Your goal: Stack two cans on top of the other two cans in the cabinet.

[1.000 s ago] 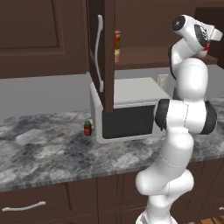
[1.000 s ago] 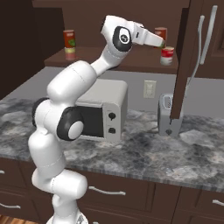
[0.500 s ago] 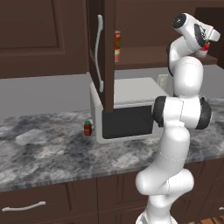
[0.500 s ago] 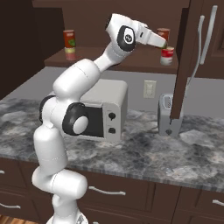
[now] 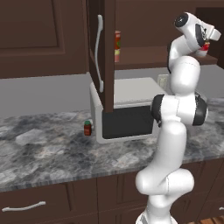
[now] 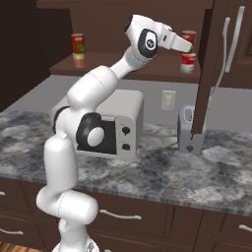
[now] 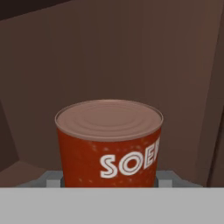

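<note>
Below, grey marbled counter (image 5: 52,153) carries a white microwave (image 5: 124,111).

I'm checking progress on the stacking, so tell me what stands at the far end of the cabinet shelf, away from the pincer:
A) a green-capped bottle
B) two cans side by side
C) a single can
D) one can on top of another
C: in the right base view a single can stands at the far end of the cabinet shelf.

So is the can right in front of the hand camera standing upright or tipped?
Upright: the red can shows its flat pale top level above the label lettering, inside the cabinet.
</note>
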{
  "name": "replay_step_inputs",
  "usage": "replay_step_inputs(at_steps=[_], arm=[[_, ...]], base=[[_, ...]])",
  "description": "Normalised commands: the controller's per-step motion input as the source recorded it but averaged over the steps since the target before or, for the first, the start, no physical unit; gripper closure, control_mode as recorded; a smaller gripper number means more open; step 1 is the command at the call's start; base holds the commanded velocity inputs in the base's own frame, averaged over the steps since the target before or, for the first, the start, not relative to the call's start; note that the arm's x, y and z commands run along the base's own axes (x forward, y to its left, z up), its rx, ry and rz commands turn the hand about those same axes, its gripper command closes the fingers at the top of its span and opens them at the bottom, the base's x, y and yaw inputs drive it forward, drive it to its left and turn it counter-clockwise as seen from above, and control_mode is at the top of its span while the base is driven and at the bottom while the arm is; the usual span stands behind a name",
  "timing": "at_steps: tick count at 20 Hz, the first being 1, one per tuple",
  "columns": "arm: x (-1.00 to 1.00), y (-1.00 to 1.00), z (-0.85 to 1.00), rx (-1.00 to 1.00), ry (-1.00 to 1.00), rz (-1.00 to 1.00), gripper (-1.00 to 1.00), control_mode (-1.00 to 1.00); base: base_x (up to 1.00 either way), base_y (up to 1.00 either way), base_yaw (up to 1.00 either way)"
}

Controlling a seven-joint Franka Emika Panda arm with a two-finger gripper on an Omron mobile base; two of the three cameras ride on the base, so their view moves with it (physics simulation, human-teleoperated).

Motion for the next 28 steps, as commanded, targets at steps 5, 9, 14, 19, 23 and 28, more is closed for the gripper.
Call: replay_step_inputs(at_steps=[5,9,14,19,23,28], arm=[[0.18,-0.12,-0.07,0.0,0.0,0.0,1.0,-1.0],[0.19,-0.08,-0.04,0.0,-0.04,0.0,1.0,-1.0],[0.15,-0.1,-0.05,0.0,-0.03,0.0,1.0,-1.0],[0.1,-0.16,-0.06,0.0,0.0,0.0,1.0,-1.0],[0.01,-0.15,-0.02,0.0,0.0,0.0,1.0,-1.0],[0.0,-0.02,0.0,0.0,0.0,0.0,1.0,-1.0]], base=[[0.0,0.0,0.0],[0.0,0.0,0.0],[0.0,0.0,0.0],[0.0,0.0,0.0],[0.0,0.0,0.0],[0.0,0.0,0.0]])
